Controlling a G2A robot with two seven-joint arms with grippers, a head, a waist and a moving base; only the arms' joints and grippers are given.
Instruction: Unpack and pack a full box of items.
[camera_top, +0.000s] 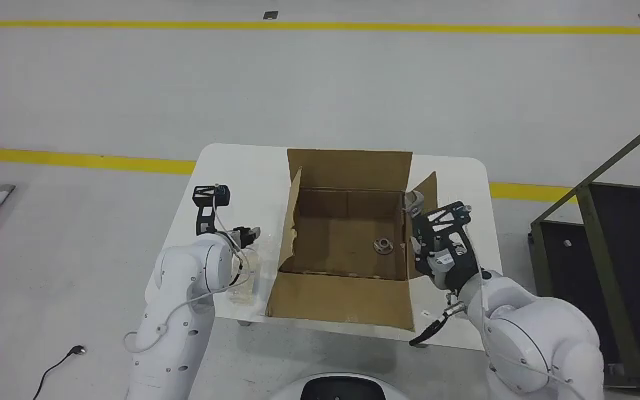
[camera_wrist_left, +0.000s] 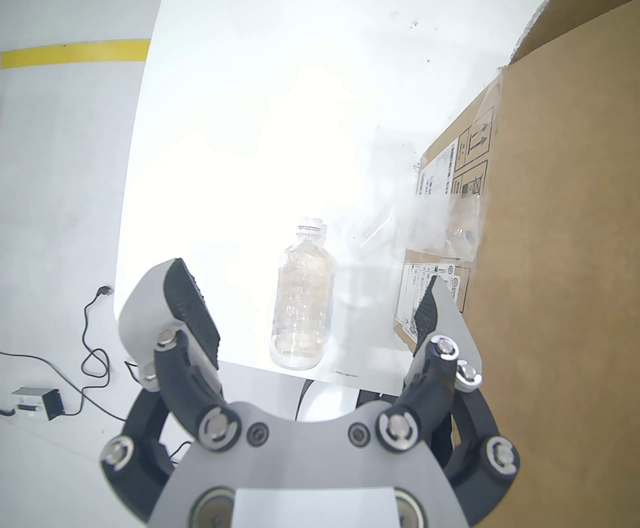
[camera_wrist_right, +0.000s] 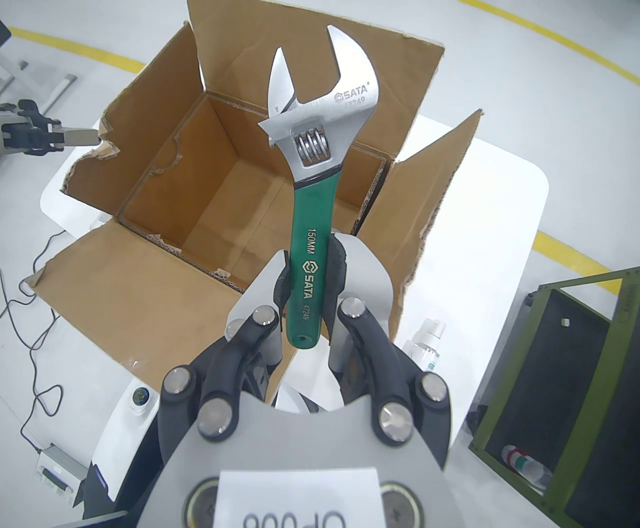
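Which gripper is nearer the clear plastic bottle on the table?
Left. The left gripper, jaws open, hangs close to the clear plastic bottle beside the cardboard box; the right gripper is on the box's far side, shut on an adjustable wrench.

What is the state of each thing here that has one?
cardboard box: open, flaps unfolded.
adjustable wrench: gripped by its green handle.
clear plastic bottle: lying on its side on the table.
left gripper: jaws open, empty.
right gripper: jaws shut on the adjustable wrench.
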